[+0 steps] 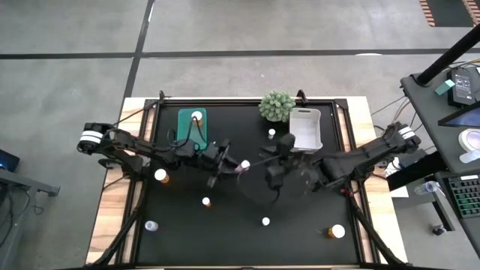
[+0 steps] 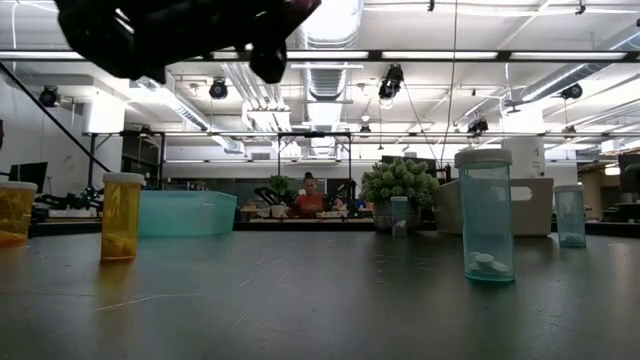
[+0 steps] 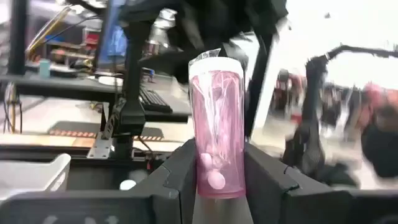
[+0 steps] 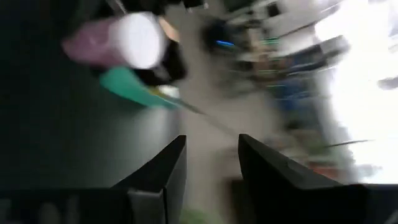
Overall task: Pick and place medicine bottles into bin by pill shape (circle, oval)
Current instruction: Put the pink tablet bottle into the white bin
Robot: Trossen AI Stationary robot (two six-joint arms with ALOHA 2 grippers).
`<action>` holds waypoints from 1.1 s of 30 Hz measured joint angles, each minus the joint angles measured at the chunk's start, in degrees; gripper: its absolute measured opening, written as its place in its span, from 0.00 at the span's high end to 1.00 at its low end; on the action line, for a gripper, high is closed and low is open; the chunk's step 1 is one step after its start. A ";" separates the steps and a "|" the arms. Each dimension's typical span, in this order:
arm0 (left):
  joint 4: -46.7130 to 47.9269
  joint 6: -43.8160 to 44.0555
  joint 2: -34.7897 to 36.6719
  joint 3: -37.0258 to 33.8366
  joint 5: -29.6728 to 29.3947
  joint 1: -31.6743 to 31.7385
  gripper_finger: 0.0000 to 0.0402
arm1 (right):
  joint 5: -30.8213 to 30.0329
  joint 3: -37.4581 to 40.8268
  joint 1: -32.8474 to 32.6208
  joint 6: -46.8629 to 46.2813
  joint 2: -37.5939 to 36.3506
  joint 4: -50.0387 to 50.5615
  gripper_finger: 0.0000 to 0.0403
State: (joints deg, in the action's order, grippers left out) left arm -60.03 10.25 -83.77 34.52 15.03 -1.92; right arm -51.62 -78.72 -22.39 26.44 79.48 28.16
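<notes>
Item: black rectangular work surface (image 1: 225, 240), wood-edged, with sorting in progress.

Bins: one teal-green plastic bin (image 1: 192, 126) at the far left, holding one white-capped bottle (image 1: 197, 116) (the only bottle that looks sorted); one white plastic bin (image 1: 305, 127) at the far right, nothing visible inside it.

Decoy: round spiky green plant ball (image 1: 277, 106), between the bins.

Left end effector (image 3: 214, 186): mid-surface, raised, fingers pinching a pink translucent medicine bottle (image 3: 216, 127) with white cap; pale round-looking pills lie at its bottom.

Right end effector (image 4: 211, 165): just opposite, fingers spread, nothing between them.

Loose bottles still on the surface, about seven: amber bottle (image 1: 160, 175), small amber bottle (image 1: 206, 202), clear bottle (image 1: 151, 226), small bottle (image 1: 265, 221), amber bottle with wide cap (image 1: 337, 232), small bottle by the white bin (image 1: 271, 133).

Progress, judged: early; most of the lot remains unsorted.
</notes>
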 joint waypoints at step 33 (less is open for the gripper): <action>0.09 -16.53 2.67 -7.04 1.18 -0.12 0.77 | 30.59 10.96 5.95 -19.49 2.61 -34.72 0.62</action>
State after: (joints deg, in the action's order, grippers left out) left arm -59.94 -6.29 -81.10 27.49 16.21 -2.04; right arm -21.02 -67.76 -16.45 6.95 82.09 -6.56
